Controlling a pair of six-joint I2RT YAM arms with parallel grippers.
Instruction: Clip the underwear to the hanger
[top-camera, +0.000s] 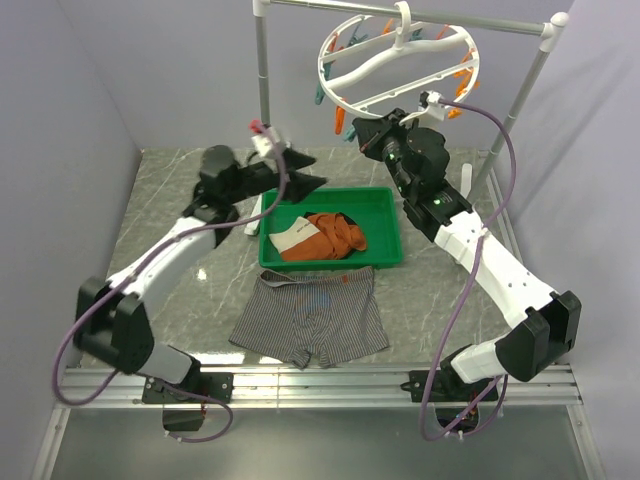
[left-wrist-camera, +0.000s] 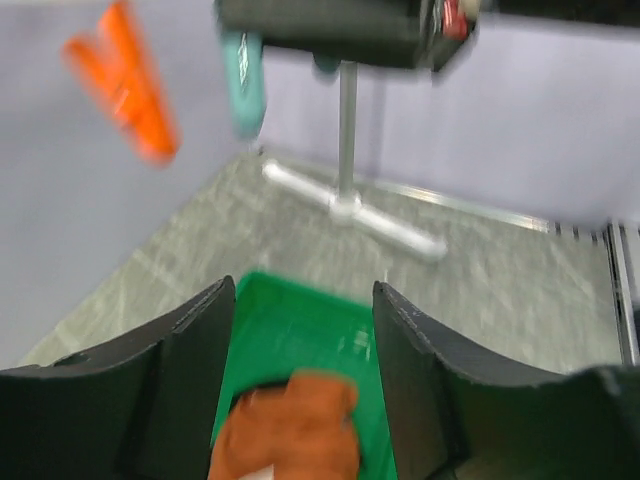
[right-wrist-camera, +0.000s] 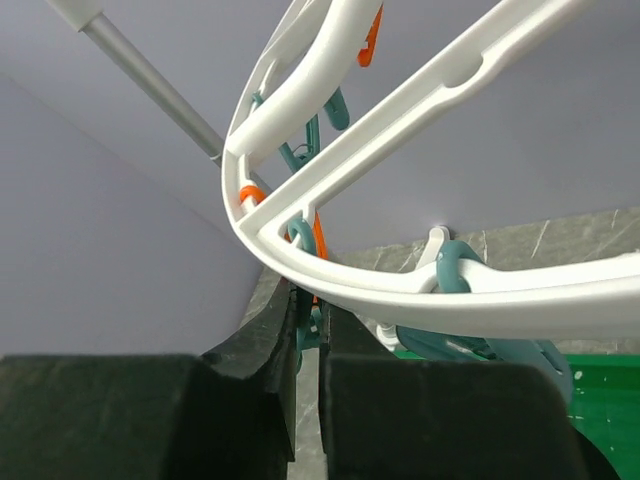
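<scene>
**A:** Where is the underwear (top-camera: 312, 318)?

**B:** Flat on the table at 6 o'clock of the green tray (top-camera: 380, 215), waistband against the tray's near rim; neither wrist view shows it.

**A:** And the hanger (right-wrist-camera: 500, 300)?

**B:** Hung on the tube rack (top-camera: 263, 60) at 12 o'clock; the right wrist view cuts off most of its ring.

**A:** The right gripper (right-wrist-camera: 305, 340)?

**B:** Up at the ring's near edge, fingers drawn to a thin slit; a teal clothespin (right-wrist-camera: 312, 322) shows in the slit, but whether it is pinched or merely behind, I cannot tell.

**A:** The left gripper (left-wrist-camera: 305, 330)?

**B:** Spread wide and holding nothing, above the tray's 10 o'clock corner; its view is blurred, the orange-rust garment (left-wrist-camera: 290, 425) a smear, cut off by the bottom edge.
</scene>
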